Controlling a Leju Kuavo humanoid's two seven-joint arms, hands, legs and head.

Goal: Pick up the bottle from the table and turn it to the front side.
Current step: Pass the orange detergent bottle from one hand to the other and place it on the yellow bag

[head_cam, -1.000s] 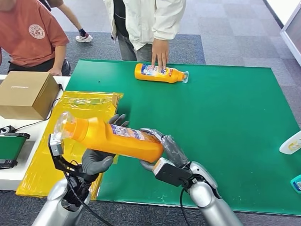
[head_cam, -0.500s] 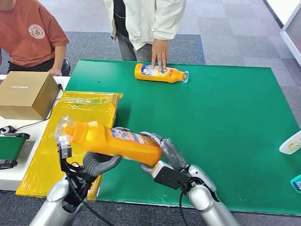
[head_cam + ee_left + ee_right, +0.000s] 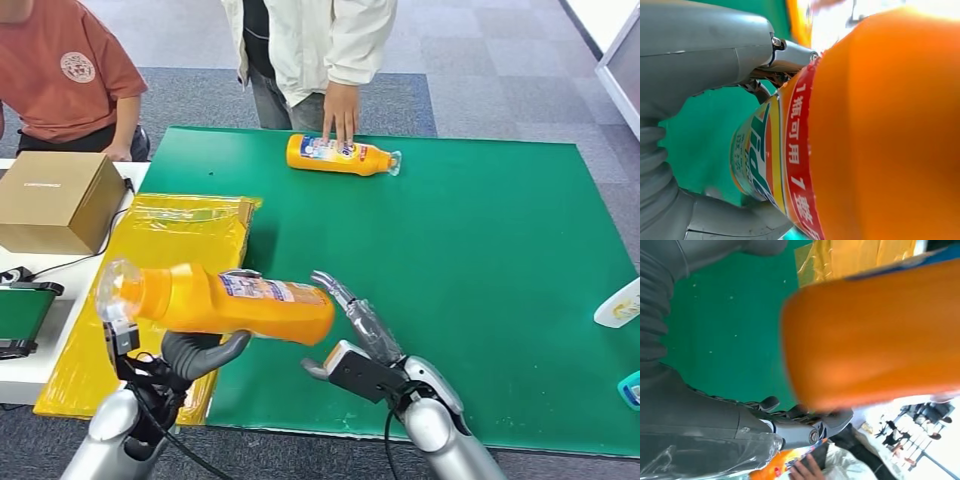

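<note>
An orange bottle (image 3: 234,303) with a clear cap lies level above the near edge of the green mat (image 3: 468,250), cap pointing left. My left hand (image 3: 198,352) grips it from beneath around the middle. In the left wrist view the labelled bottle (image 3: 885,125) sits between the thumb and the fingers of my left hand (image 3: 696,55). My right hand (image 3: 361,345) is just beyond the bottle's base, fingers spread and off it. The right wrist view has the blurred bottle base (image 3: 874,335) apart from my right hand (image 3: 715,425). A second orange bottle (image 3: 340,155) lies at the mat's far side.
A person's hand (image 3: 341,110) rests on the second bottle. A yellow plastic bag (image 3: 162,235) lies left of the mat, a cardboard box (image 3: 56,200) beyond it. Another person sits at the back left. A white bottle (image 3: 619,305) lies at the right edge.
My right hand has let go of the bottle's base and spread its fingers. The left hand has carried the bottle a little to the left and levelled it.
</note>
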